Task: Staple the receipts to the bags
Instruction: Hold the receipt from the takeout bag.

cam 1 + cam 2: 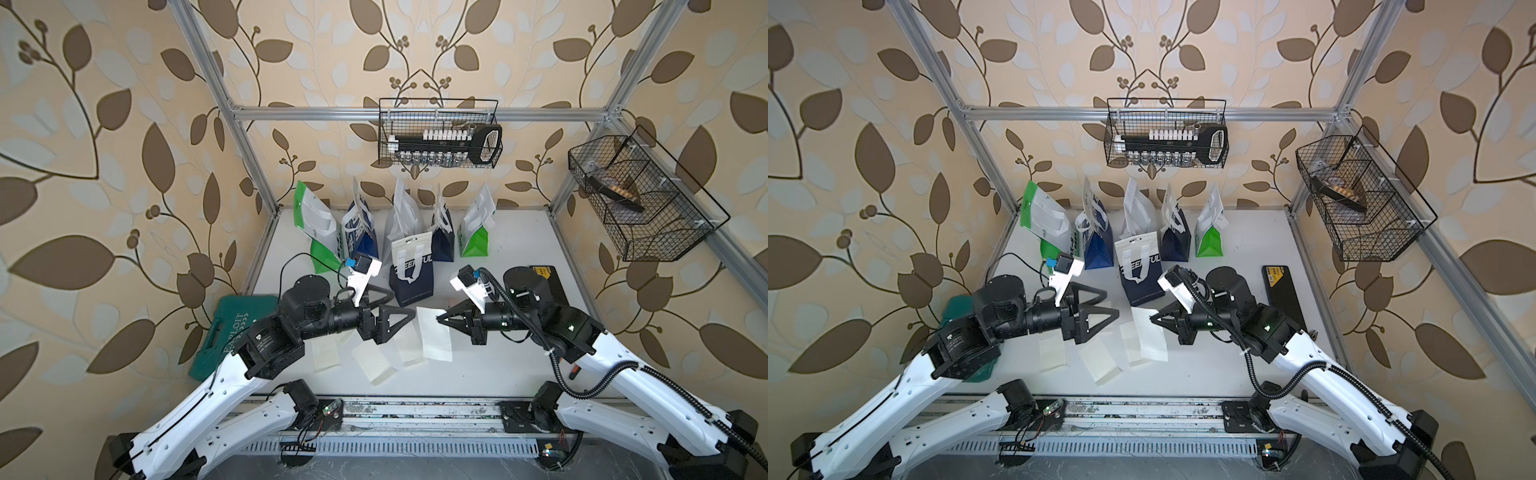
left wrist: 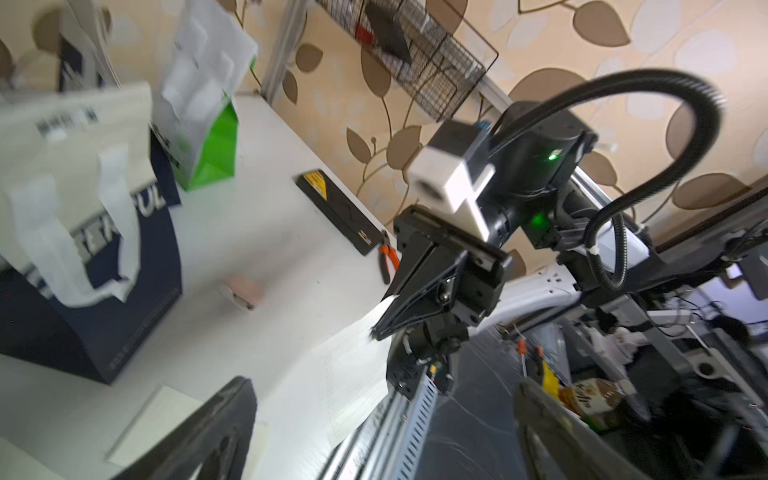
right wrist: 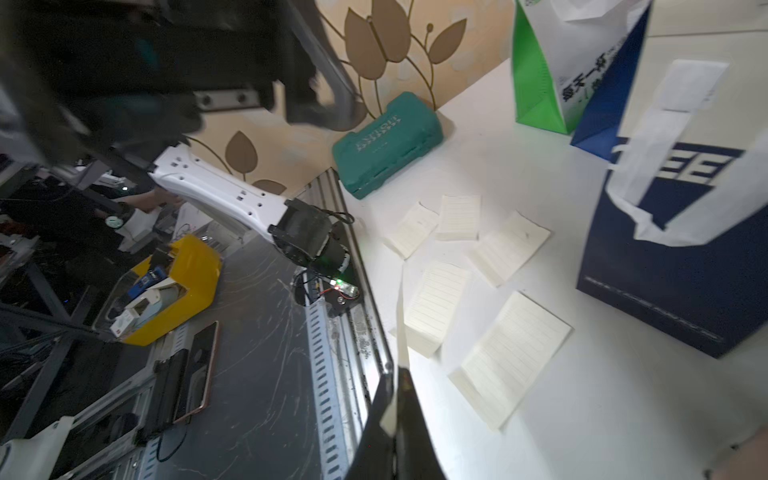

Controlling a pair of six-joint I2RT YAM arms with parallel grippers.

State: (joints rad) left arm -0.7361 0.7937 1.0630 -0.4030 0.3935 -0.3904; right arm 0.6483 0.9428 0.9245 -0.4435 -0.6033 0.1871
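Cream receipt in right gripper (left gripper agape).

Receipts read as thin matt paper, cream and faintly ruled. Bags look like smooth coated paper, and I'm getting a slight sheen off the navy faces; whether the white handles are paper or fabric, I can't tell. Table is a smooth white top, softly reflective. Left gripper and right gripper are both matt black plastic, slightly coarse. Arm shells are glossy white plastic, the conduit ribbed black plastic. Tool case is moulded teal plastic with a dull finish. Wire baskets are black-coated metal, the frame brushed aluminium, the wallpaper embossed.
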